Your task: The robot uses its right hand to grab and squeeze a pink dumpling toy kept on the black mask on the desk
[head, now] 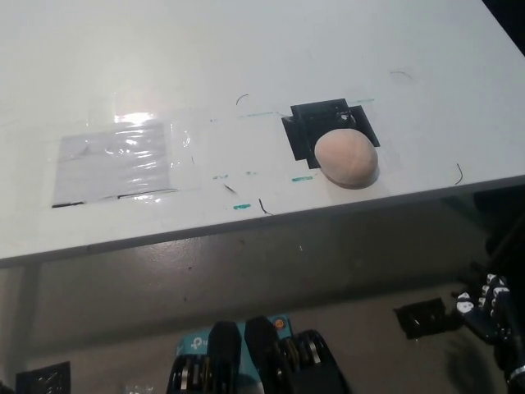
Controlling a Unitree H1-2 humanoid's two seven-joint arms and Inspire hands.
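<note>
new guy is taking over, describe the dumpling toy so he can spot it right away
Look at the white desk, toward its near right edge, for the black mask. The pink dumpling toy lies on the mask's near right corner: the only rounded, raised thing there, everything else being flat.

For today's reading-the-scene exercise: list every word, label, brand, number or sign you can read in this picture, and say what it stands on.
None can be read.
Clear plastic sheet on the desk: glare only, no text.
Teal and black marks beside the black mask under the pink dumpling toy: tape and scribbles, not letters.
Teal object at the bottom edge: blurred, unreadable.
</note>
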